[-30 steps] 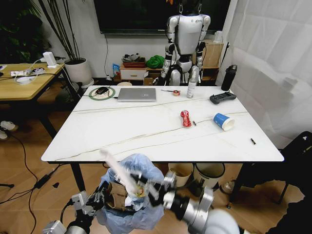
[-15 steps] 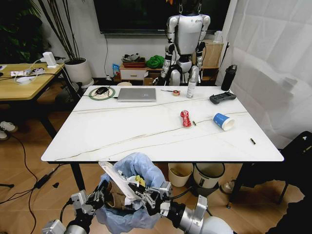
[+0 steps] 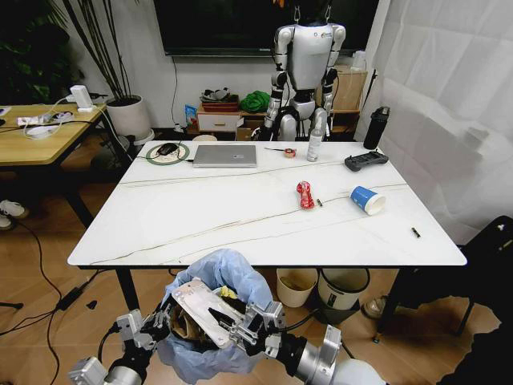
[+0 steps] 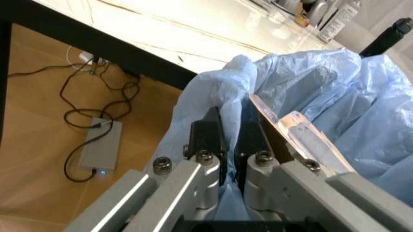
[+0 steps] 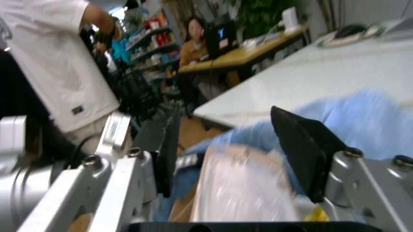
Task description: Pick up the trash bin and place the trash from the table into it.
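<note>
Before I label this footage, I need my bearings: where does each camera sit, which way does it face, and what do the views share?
Head view: from the robot's head, looking forward and down over the table; both arms low, at the trash bin.
Left wrist view: on the left arm, looking along the left gripper, its fingers pinching the bin's bag edge.
Right wrist view: on the right arm; the right gripper open over a flat white packet.
Shared: all three show the bin and table.

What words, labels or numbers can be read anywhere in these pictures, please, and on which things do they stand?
None can be read.
Blue-and-white paper cup: its print is too small to read.
Red wrapper: any lettering is too small to tell.
Flat white packet, over the trash bin by the right gripper: no text legible.
</note>
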Robot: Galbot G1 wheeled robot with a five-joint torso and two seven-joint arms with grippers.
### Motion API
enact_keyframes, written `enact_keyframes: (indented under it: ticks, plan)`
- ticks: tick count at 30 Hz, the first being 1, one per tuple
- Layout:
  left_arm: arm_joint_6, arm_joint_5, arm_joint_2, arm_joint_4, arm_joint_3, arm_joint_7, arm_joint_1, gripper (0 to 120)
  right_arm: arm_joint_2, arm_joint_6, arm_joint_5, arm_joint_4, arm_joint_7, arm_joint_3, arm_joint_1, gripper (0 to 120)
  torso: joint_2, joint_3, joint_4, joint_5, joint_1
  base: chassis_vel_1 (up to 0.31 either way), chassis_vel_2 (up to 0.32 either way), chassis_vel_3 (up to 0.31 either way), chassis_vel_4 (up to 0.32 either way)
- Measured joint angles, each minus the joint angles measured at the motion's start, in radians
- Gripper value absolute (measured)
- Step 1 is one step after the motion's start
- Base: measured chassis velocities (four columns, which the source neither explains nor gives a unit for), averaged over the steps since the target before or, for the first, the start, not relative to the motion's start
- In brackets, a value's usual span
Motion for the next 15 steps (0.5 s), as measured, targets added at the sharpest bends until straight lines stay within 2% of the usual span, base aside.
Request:
enact_keyframes:
  ticks: [1, 2, 3, 5, 8, 9, 11, 15]
  plan:
    - [0.0, 0.0, -0.001, 0.0, 0.001, 0.0, 0.0, 0, 0.004, -0.001, 0.001, 0.002, 0.005, 0.009, 0.007, 56, 0.0, 0.0, 0.0, 0.0, 0.0, 0.0, 0.0, 0.0, 0.0]
    - [0.0, 0.001, -0.002, 0.002, 0.002, 0.0, 0.002, 0, 0.02, -0.012, 0.004, 0.003, 0.032, 0.038, 0.041, 65, 0.0, 0.0, 0.0, 0.0, 0.0, 0.0, 0.0, 0.0, 0.0]
    - [0.0, 0.002, -0.005, 0.002, 0.002, 0.0, 0.003, 0, 0.033, -0.035, 0.006, 0.002, 0.068, 0.059, 0.077, 68, 0.0, 0.0, 0.0, 0.0, 0.0, 0.0, 0.0, 0.0, 0.0]
    - [0.0, 0.003, -0.007, 0.002, 0.003, 0.001, 0.005, 0, 0.042, -0.054, 0.008, -0.002, 0.094, 0.073, 0.103, 72, 0.0, 0.0, 0.0001, 0.0, 0.0, 0.0, 0.0, 0.0, 0.0]
    - [-0.002, 0.012, -0.018, 0.003, 0.009, 0.003, 0.009, 0, 0.101, -0.15, -0.029, -0.101, 0.222, 0.141, 0.255, 86, 0.0, 0.0, 0.0002, 0.0001, 0.0, 0.0, 0.0, 0.0, 0.0]
    - [-0.002, 0.012, -0.018, 0.003, 0.009, 0.003, 0.009, 0, 0.101, -0.15, -0.029, -0.101, 0.222, 0.141, 0.255, 86, 0.0, 0.0, 0.0002, 0.0001, 0.0, 0.0, 0.0, 0.0, 0.0]
    - [-0.003, 0.017, -0.02, 0.004, 0.01, 0.004, 0.011, 0, 0.126, -0.2, -0.057, -0.193, 0.258, 0.167, 0.337, 96, 0.0, 0.0, 0.0003, 0.0001, 0.0, 0.0, 0.0, 0.0, 0.0]
    - [-0.004, 0.018, -0.026, -0.005, 0.0, 0.005, 0.014, 0, 0.197, -0.31, -0.065, -0.39, 0.323, 0.19, 0.504, 100, 0.0, 0.0, 0.0001, 0.0002, 0.0, 0.0, 0.0, 0.0, 0.0]
